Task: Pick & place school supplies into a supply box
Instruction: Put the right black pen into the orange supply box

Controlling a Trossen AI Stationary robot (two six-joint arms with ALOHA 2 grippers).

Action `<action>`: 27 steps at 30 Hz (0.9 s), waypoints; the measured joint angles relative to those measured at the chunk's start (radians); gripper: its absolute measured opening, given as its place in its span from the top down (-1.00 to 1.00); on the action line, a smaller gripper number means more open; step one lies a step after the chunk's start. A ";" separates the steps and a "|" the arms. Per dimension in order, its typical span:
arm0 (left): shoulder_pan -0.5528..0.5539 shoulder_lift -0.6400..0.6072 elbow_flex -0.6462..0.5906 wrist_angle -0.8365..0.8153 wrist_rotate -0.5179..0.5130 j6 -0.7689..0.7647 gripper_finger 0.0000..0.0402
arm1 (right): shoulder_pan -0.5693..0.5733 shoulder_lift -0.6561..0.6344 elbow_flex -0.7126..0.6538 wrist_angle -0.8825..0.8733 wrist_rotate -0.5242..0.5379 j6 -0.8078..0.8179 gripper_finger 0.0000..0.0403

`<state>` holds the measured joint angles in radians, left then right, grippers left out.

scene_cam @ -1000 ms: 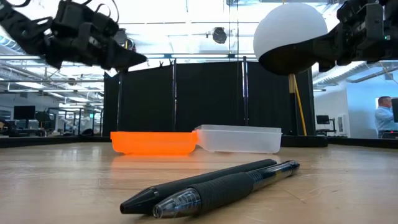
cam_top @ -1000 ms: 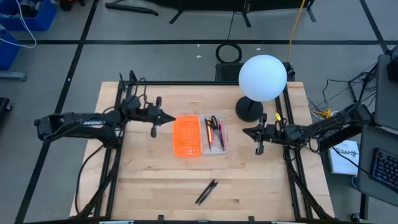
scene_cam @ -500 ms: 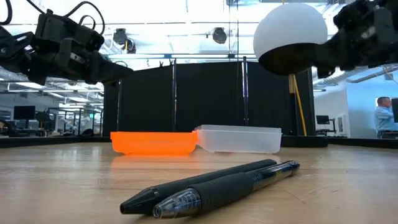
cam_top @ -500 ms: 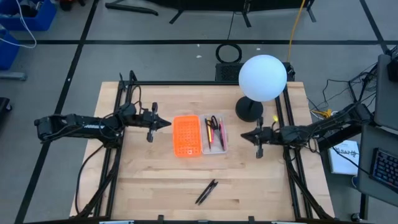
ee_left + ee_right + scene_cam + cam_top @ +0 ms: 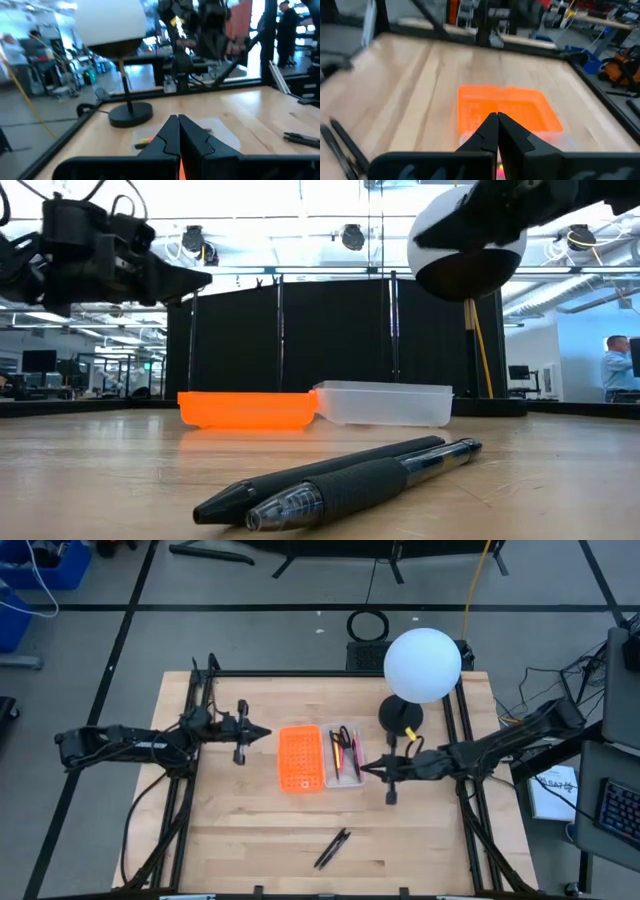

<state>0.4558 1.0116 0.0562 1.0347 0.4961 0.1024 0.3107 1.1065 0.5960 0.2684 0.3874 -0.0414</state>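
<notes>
The supply box lies open mid-table: an orange half (image 5: 300, 757) joined to a clear half (image 5: 345, 755) that holds scissors and several pens. Both halves show in the low view (image 5: 245, 408). Two black pens (image 5: 332, 848) lie side by side on the wood near the front edge, also in the low view (image 5: 340, 477). My left gripper (image 5: 266, 734) is shut and empty, raised left of the orange half. My right gripper (image 5: 364, 769) is shut and empty, raised just right of the clear half.
A white globe lamp (image 5: 422, 665) on a black base (image 5: 400, 716) stands at the back right, close behind my right arm. Black frame rails run along the table's left (image 5: 195, 700) and right (image 5: 465, 790) sides. Bare wood lies around the two pens.
My right gripper has moved toward the table's left, from the right rail to the clear half of the box. My left gripper has drawn back a little toward the table's left edge, away from the orange half. Both stay shut. The box and pens have not moved.
</notes>
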 joint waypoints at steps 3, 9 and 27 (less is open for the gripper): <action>0.046 -0.021 -0.046 0.060 0.017 -0.036 0.99 | -0.001 0.032 0.009 0.012 0.001 -0.024 1.00; 0.116 -0.057 -0.047 0.017 0.092 -0.052 0.99 | -0.006 0.051 0.009 0.004 0.001 -0.050 1.00; -0.063 -0.659 -0.046 -0.505 -0.001 -0.044 1.00 | 0.011 0.047 0.009 -0.010 0.004 0.064 1.00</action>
<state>0.3924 0.3530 0.0099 0.5301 0.4956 0.0588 0.3218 1.1534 0.6052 0.2581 0.3912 0.0223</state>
